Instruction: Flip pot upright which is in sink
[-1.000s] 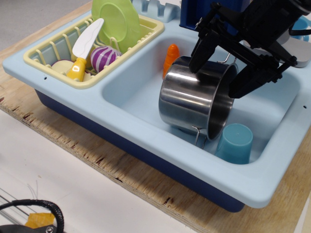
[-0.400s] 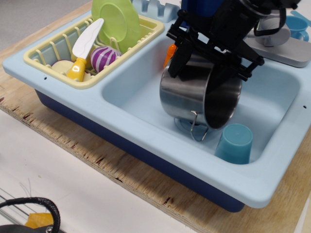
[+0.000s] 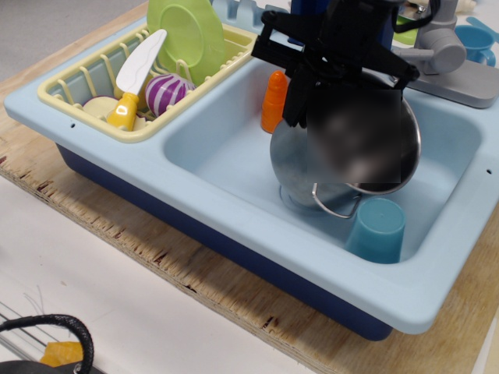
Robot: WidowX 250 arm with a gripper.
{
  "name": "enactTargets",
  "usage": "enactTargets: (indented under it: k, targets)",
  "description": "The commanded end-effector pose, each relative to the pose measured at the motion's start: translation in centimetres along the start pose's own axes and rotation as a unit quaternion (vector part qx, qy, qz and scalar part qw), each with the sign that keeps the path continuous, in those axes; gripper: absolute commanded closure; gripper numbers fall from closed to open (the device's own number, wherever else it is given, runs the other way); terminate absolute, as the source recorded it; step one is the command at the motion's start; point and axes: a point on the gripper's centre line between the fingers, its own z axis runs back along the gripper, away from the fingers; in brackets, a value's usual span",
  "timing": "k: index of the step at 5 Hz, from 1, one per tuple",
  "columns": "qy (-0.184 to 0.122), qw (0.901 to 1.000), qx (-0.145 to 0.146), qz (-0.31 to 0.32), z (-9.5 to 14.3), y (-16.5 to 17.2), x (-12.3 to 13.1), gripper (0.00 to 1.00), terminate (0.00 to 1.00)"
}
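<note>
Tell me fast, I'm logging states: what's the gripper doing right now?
Gripper: jaws closed on the rim of the pot, which sits tilted in the sink.

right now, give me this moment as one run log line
phase: tipping pot upright | gripper: clamped on pot rim | pot: tilted, mouth toward camera, in sink | cup: beside pot | done: no

**One raised camera, off the counter's front-left corner**

A single view covers the scene. It looks down at a steep slant from above and outside the front-left corner of the wooden counter (image 3: 234, 288), facing toward the far right. It sits fairly near: the sink (image 3: 218, 156) fills most of the width, its right end cut by the right edge. The dish rack (image 3: 86, 86) lies toward the far-left corner, the faucet (image 3: 440, 47) at the top right. No second view shares anything.
</note>
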Motion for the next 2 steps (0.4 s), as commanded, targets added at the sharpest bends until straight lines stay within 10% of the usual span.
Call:
enactTargets:
  k: [1,2]
  targets:
    - [0.009,0.9977,-0.044,0.052,1.1,1.9,0.3,1.0,0.0]
    - [0.032,0.9936,-0.097,0.048,-0.3,2.1,0.0,0.0,0.0]
